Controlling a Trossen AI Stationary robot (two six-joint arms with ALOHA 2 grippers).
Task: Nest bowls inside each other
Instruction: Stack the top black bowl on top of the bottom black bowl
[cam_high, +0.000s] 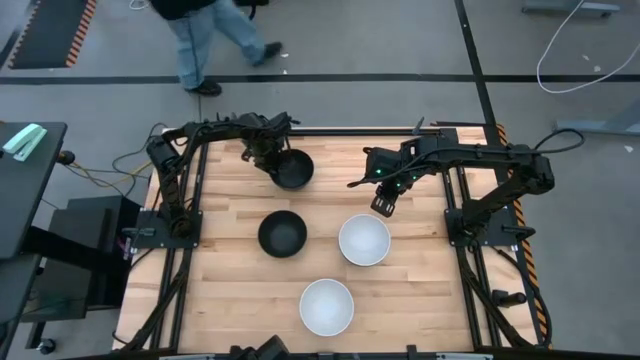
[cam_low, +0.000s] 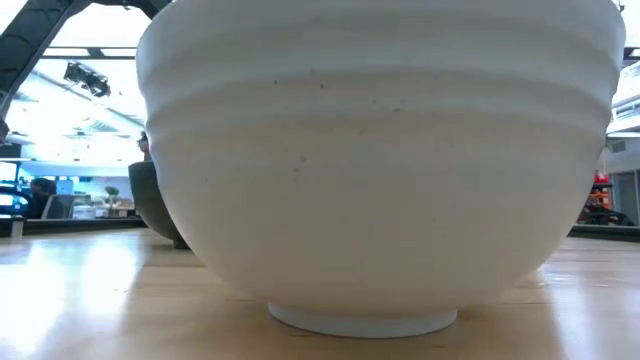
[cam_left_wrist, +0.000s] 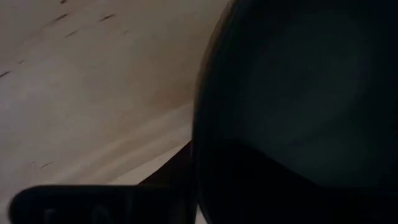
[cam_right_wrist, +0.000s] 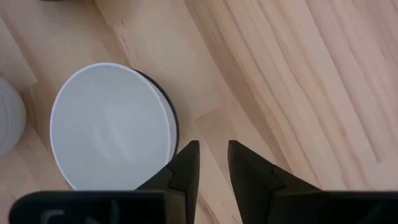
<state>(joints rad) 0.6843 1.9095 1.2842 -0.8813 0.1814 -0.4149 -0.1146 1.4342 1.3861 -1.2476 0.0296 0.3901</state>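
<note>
While the wooden table (cam_high: 420, 300) carries four visible bowls, none are yet seen nested, though a dark rim under the white bowl (cam_high: 364, 240) in the right wrist view may be a fifth. The near white bowl (cam_high: 326, 306) and centre black bowl (cam_high: 282, 234) stand apart. The left gripper (cam_high: 268, 152), at the far edge, is closing on the rim of the standing black bowl (cam_high: 294, 170); its likely target, the centre black bowl, lies directly nearer the front. The right gripper (cam_high: 382, 205) hovers just beyond the white bowl, fingers slightly parted, empty
</note>
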